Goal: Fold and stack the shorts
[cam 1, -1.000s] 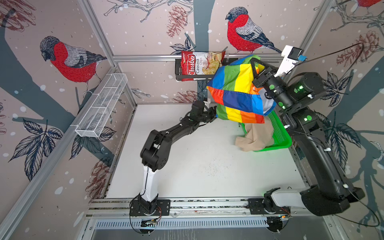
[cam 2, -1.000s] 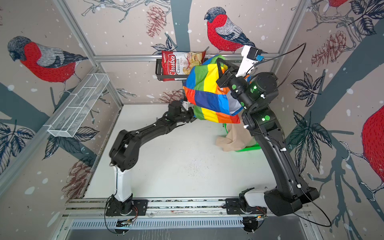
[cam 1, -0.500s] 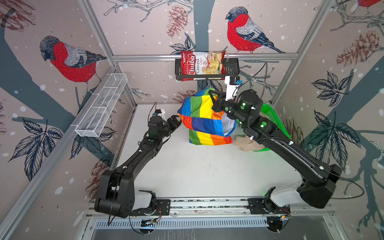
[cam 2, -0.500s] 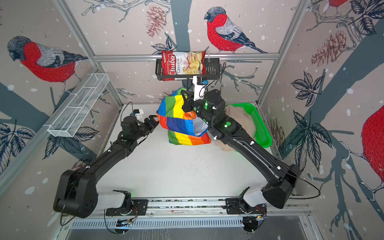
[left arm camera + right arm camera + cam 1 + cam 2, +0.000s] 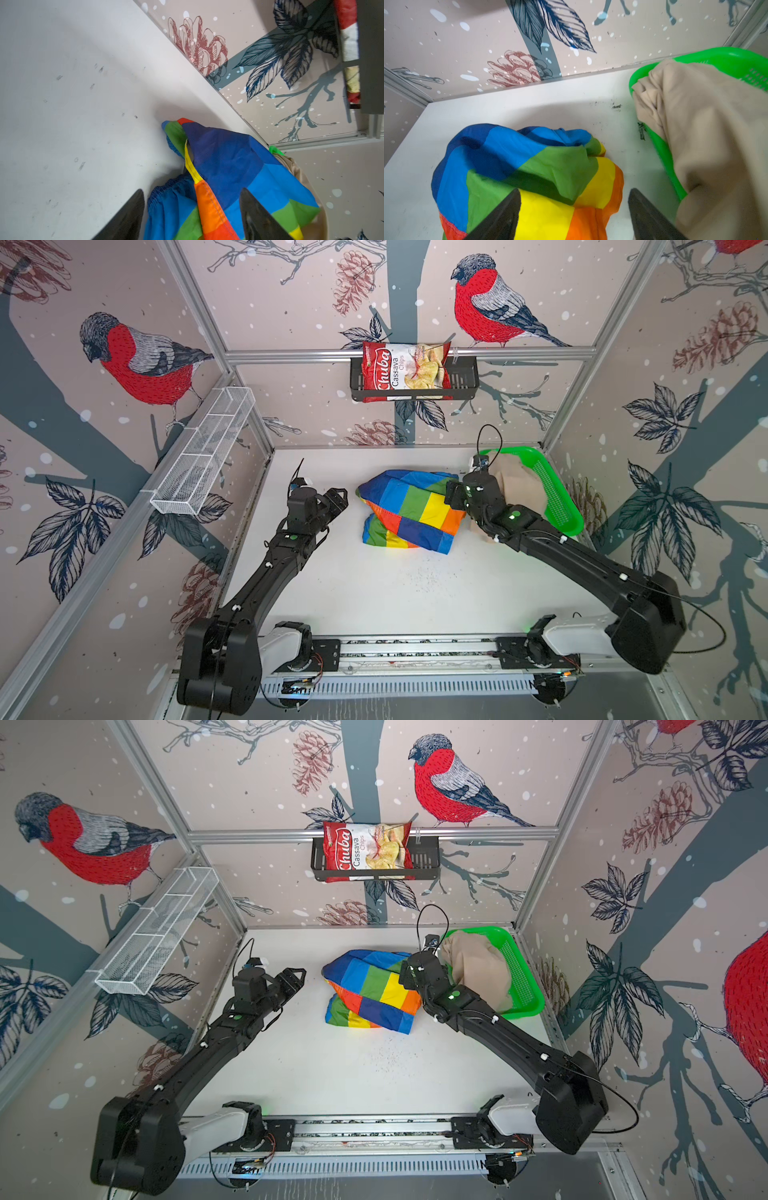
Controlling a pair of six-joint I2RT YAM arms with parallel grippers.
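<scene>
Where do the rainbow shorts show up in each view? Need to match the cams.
Top view: rainbow shorts crumpled on the table, left of the green basket.
Top view: same spot, basket alongside.
Left wrist: close up, filling the foreground.
Right wrist: close up on the table, basket beside.
Shared landmark: the green basket.

You have two pairs of shorts in view, the rainbow-striped shorts (image 5: 409, 510) and the beige shorts (image 5: 519, 485), plus one green basket (image 5: 559, 506), one chips bag (image 5: 405, 371), one black rack (image 5: 463, 373), one white wire shelf (image 5: 203, 458), and two grippers, the left gripper (image 5: 338, 499) and the right gripper (image 5: 574, 193).
</scene>
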